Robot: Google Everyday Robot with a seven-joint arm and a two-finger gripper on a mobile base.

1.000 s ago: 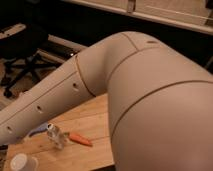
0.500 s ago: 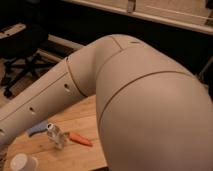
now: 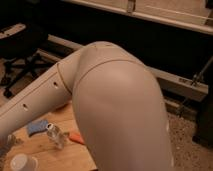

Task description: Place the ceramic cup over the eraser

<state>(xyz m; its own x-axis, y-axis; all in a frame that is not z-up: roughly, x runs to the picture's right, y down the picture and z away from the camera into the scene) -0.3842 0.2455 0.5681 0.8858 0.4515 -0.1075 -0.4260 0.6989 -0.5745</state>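
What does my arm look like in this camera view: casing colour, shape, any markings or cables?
The arm has a smooth cream-white casing: a bulky, rounded joint shell with a thin dark seam curving across it, joined to a straighter link that carries a row of small dark holes. No cables or labels show. The gripper is not in view; it lies beyond the lower-left edge of the frame.

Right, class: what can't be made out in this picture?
Camera view:
- eraser: nowhere visible; the arm covers much of the table.
- tool: beyond the left edge, where the forearm leaves the frame.
- carrot: far end behind the arm.
- ceramic cup: base cut off by the bottom edge.
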